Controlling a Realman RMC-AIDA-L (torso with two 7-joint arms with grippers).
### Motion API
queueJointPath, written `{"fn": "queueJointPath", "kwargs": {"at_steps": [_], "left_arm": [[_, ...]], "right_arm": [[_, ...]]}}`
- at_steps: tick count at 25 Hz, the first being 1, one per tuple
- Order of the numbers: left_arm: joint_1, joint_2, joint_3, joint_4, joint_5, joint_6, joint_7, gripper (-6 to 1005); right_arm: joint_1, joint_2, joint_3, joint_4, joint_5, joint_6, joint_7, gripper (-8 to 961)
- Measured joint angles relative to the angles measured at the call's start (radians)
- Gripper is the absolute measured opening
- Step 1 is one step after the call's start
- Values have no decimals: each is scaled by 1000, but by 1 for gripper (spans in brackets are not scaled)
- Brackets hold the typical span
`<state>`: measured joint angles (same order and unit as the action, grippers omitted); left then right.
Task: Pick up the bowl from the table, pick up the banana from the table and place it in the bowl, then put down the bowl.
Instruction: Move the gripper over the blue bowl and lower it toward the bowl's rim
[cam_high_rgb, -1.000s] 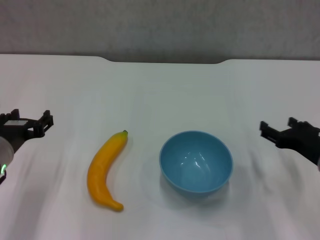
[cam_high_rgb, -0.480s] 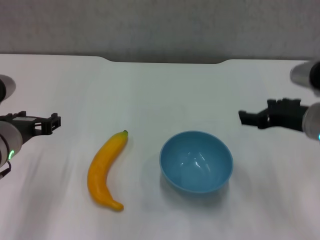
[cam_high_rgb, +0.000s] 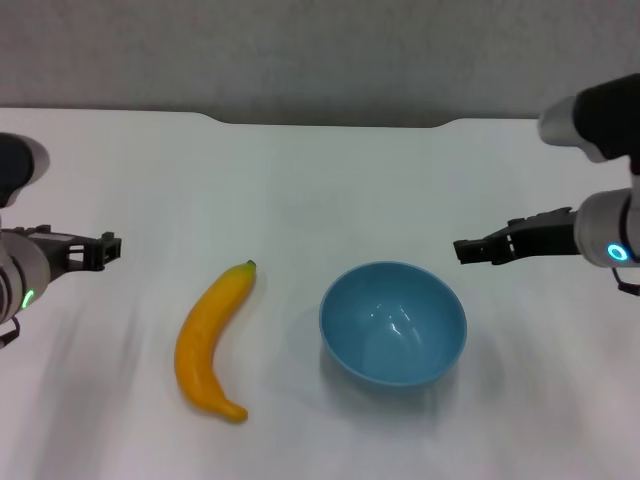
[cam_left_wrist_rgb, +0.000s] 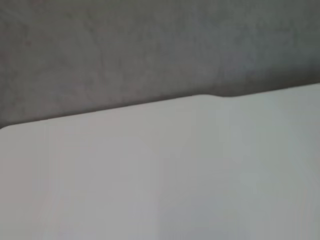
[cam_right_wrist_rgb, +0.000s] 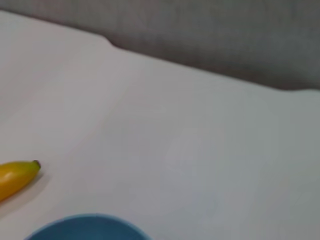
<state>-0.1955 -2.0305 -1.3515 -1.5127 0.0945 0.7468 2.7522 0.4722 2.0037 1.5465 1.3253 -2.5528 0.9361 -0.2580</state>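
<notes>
Starting out, you have nothing done — the bowl (cam_high_rgb: 393, 323) and banana (cam_high_rgb: 210, 340) lie side by side, apart, mid-table (cam_high_rgb: 320, 190). Your right gripper (cam_high_rgb: 462, 251) hangs just beyond the bowl's rim, empty; I cannot tell whether it or the left gripper (cam_high_rgb: 108, 248) is parted. Open room all round — edges far.

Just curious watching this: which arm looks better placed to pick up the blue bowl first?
Probably the right. The right gripper hangs just beside the bowl, while the left gripper sits beyond the banana.
</notes>
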Motion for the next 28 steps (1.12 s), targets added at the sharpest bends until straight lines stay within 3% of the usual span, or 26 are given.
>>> {"fn": "queueJointPath", "kwargs": {"at_steps": [15,28], "left_arm": [[-13,-2,-3,11,-2,24,0,756],[-24,-5,-3,38,-3,7,-6,755]], "right_arm": [[164,3,-24,-261,58,51,16,823],[201,4,-78,-348,60,3,12,812]]}}
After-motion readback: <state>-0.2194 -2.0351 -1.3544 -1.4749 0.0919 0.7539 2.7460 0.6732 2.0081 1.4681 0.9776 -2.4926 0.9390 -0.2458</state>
